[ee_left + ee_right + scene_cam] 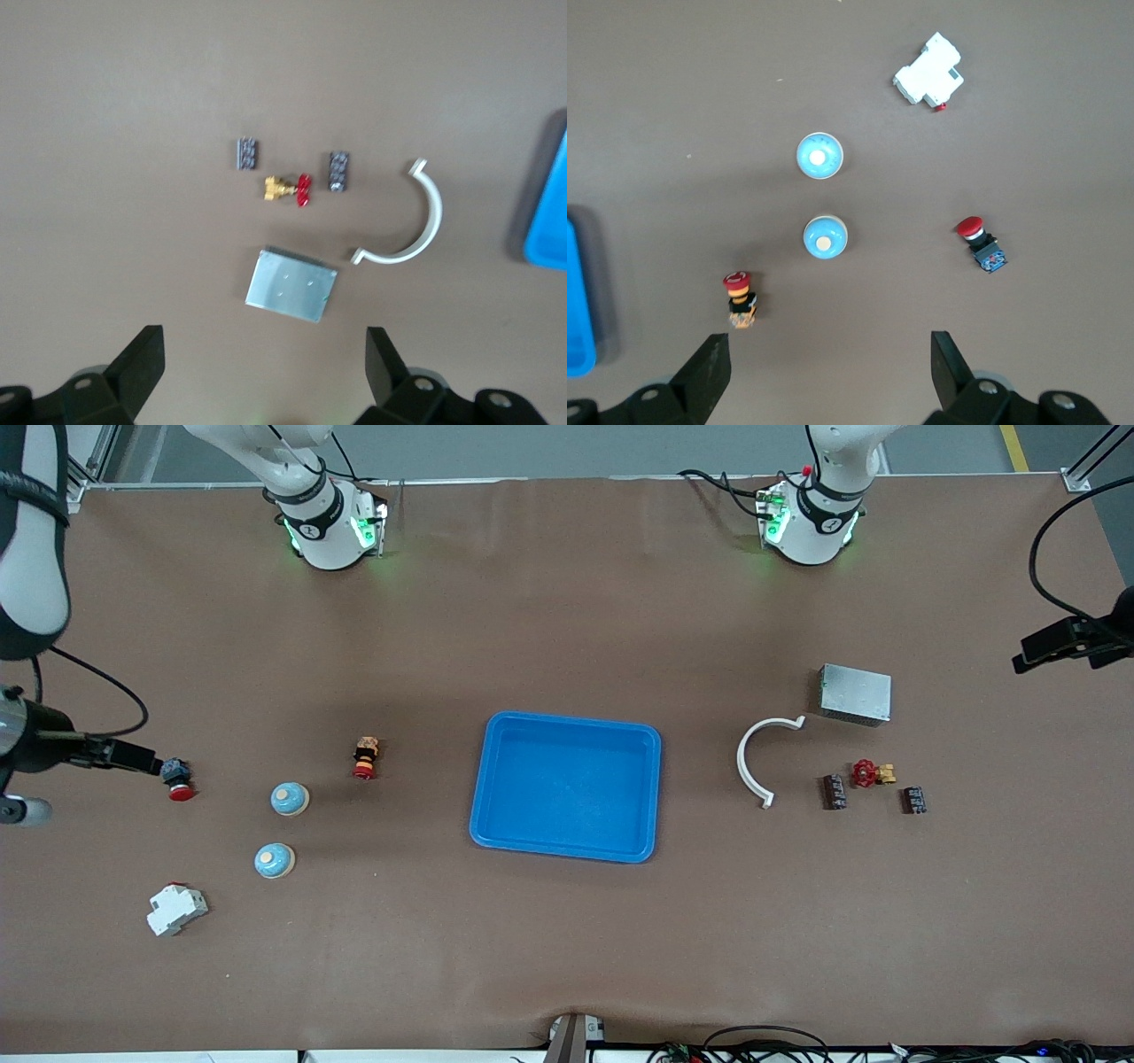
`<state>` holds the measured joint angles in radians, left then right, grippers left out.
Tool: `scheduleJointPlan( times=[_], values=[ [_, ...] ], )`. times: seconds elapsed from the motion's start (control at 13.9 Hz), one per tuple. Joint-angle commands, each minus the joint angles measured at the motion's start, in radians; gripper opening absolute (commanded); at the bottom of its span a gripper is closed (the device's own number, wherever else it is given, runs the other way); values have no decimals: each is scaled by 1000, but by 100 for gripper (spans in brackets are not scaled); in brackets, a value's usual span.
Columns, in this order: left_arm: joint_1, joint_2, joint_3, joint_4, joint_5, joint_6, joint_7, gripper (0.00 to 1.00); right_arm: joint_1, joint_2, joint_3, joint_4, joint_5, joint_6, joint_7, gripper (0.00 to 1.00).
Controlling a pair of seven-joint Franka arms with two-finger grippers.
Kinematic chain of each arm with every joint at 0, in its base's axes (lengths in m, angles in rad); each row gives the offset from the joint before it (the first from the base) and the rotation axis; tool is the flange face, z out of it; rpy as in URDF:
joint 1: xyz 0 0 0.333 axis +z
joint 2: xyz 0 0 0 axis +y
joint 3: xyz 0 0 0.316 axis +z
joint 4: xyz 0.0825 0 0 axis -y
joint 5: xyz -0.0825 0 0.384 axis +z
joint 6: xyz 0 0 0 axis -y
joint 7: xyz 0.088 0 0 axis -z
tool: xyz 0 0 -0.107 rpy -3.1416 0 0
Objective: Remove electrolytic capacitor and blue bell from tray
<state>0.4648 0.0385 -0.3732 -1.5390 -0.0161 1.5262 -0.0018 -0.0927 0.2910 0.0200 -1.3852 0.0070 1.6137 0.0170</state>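
Observation:
Two light blue dome bells [290,799] [275,860] sit toward the right arm's end of the table; they also show in the right wrist view [825,238] [819,156]. Two small dark capacitor-like blocks [834,791] [914,800] lie toward the left arm's end, also seen in the left wrist view [339,170] [248,153]. My right gripper [828,347] is open and empty, high over the table by the bells [133,756]. My left gripper [263,345] [1032,657] is open and empty, high over the table by a metal box.
A blue tray [567,721] lies at the table's middle. By the bells are a red-and-yellow button [365,757], a red-capped button [177,779] and a white breaker [176,909]. By the blocks are a red-handled brass valve [872,773], a white curved bracket [751,762] and the metal box [855,693].

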Motion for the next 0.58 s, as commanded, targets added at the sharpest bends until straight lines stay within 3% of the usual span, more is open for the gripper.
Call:
scheduleJointPlan(
  times=[0.0,0.5],
  values=[
    [0,47,-9,102,-19,-54,-125,100,-4,-65,12,-18,2,-18,-52,100],
    [-20,32,-43,143,-27,-49,-147,100,5,-163,14,-64,10,-35,-46,100]
  ],
)
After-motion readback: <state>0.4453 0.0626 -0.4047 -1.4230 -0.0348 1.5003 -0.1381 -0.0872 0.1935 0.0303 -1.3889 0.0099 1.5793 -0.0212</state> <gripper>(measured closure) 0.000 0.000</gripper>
